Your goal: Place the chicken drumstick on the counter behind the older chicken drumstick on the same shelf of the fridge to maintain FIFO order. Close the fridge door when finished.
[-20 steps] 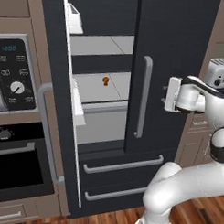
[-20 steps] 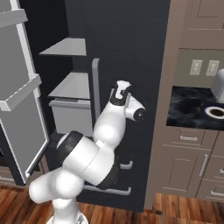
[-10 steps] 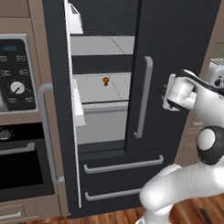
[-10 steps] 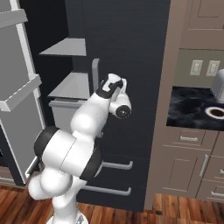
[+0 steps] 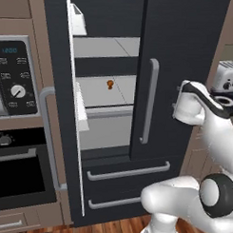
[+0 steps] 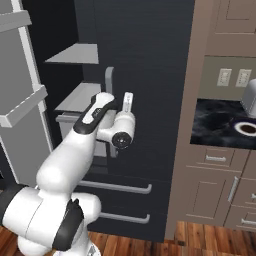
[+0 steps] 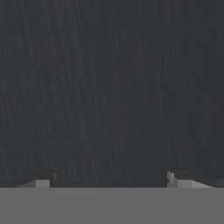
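I am holding my gripper close against the fridge, facing its shut right-hand door, whose dark charcoal face with faint vertical streaks is spreading across the hand view. My two fingertips are standing wide apart at the bottom of that view, and nothing is sitting between them; I am gripping nothing. In the right base view my hand is hovering just beside the door's grey vertical bar handle, on the side toward the counter.

Lower on the fridge, two drawers with long grey bar pulls are running across its front, below both doors.

The left-hand door of the fridge is standing open, edge-on to the left base camera, with pale bins showing on its inner side. Inside the fridge, the shelf is showing as a wide flat light-grey panel with a centre seam and a pale front lip. A small chicken drumstick, orange-brown, is sitting on that shelf toward the back, near the seam. A second grey shelf is lying above it.

To the right of the fridge, the counter is showing as a glossy black slab with thin white veins, over taupe cabinet fronts. To the left of the fridge, an oven with dials is sitting in a taupe frame.
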